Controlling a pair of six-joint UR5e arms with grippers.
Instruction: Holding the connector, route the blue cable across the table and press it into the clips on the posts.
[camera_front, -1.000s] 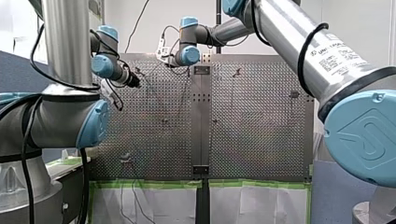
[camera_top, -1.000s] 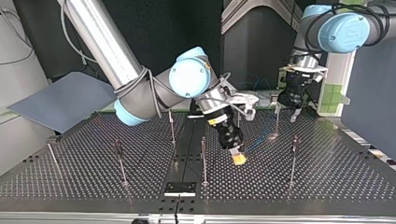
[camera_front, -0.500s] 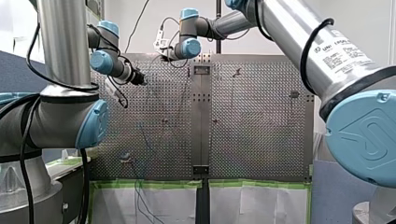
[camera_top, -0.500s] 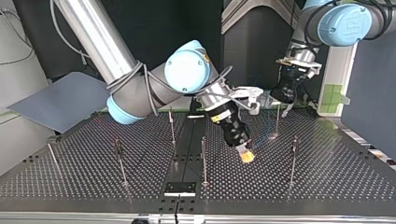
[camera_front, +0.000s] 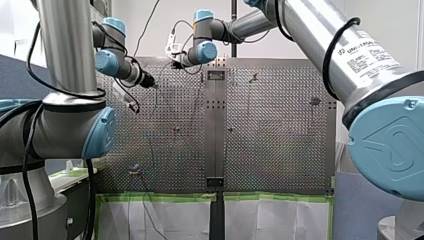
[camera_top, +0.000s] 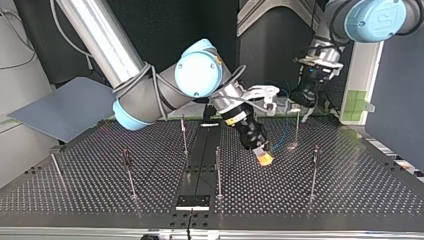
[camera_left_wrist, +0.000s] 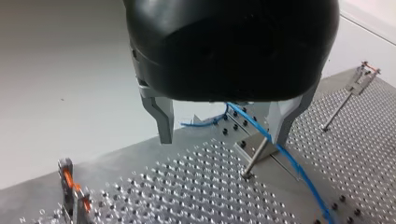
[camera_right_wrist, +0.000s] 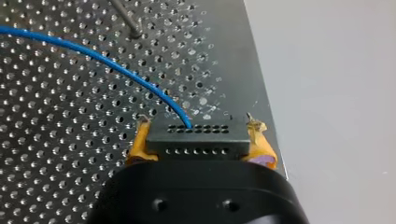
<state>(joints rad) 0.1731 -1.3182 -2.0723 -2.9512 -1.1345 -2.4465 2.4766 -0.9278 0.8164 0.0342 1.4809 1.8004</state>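
My right end effector (camera_right_wrist: 200, 136) pinches the connector (camera_right_wrist: 198, 145). Its two yellow pads (camera_right_wrist: 140, 145) press against the short ends of the black multi-hole block, which sits crosswise between them. The blue cable (camera_right_wrist: 116, 67) leaves the connector's upper row of holes and arcs away ahead of the end effector, above the perforated bench (camera_right_wrist: 56, 154). It passes near the foot of a thin post (camera_right_wrist: 127, 21) farther ahead. In the top view this end effector points down at a slant, close above the bench.

My left end effector (camera_left_wrist: 223, 126) has its metal fingers (camera_left_wrist: 161, 119) spread apart and grips nothing. The blue cable runs through the gap, just beside one finger; whether it touches cannot be told. A slanted post (camera_left_wrist: 256, 161) stands below the gap. A clip with orange parts (camera_left_wrist: 70, 186) stands well apart to one side.
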